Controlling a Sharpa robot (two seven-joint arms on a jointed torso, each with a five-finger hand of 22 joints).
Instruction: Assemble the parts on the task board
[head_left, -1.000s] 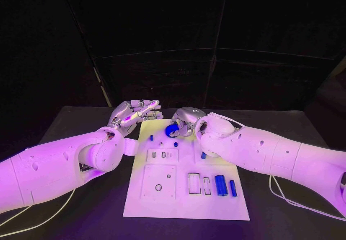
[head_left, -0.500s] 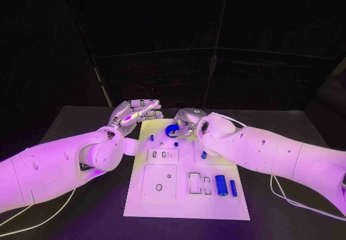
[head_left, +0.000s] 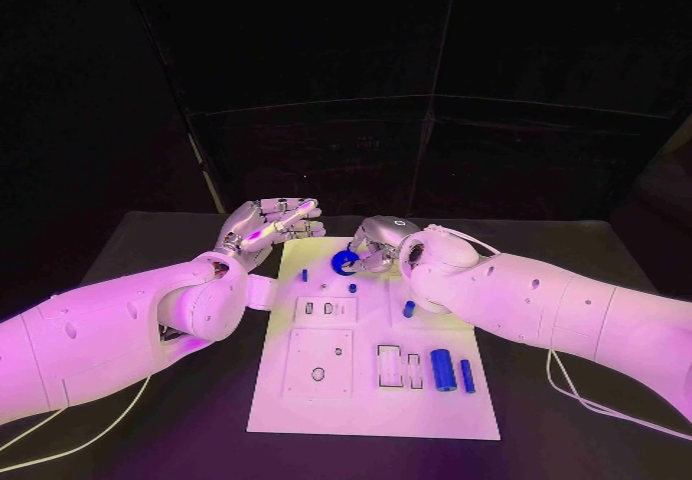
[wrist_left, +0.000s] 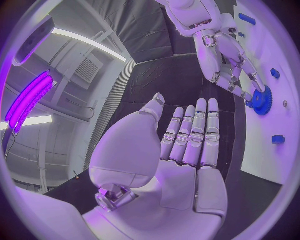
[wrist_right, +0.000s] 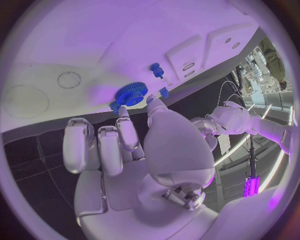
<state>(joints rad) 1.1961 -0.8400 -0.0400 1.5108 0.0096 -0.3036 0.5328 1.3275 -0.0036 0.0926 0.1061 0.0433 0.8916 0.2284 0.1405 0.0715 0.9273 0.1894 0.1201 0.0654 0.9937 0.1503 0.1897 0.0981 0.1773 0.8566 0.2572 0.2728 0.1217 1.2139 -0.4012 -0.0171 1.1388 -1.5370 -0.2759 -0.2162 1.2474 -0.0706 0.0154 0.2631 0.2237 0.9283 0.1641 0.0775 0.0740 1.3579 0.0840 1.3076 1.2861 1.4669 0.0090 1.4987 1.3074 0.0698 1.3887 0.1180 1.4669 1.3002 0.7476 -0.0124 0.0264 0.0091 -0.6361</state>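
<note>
One white task board (head_left: 325, 400) on the tabletop (head_left: 159, 260); one blue gear (head_left: 346, 262); two blue cylinders (head_left: 443, 370) lying side by side; three small blue pegs (head_left: 352, 288); two robot hands (head_left: 267, 228).

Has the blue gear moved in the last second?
Barely, if at all. The blue gear sits at the same spot near the far end of the task board, with the right hand at it throughout.

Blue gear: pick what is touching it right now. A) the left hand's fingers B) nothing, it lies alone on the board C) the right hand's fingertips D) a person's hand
C: the right hand has its fingertips on the blue gear at the task board's far end; the left hand is held apart from it, fingers straight.
</note>
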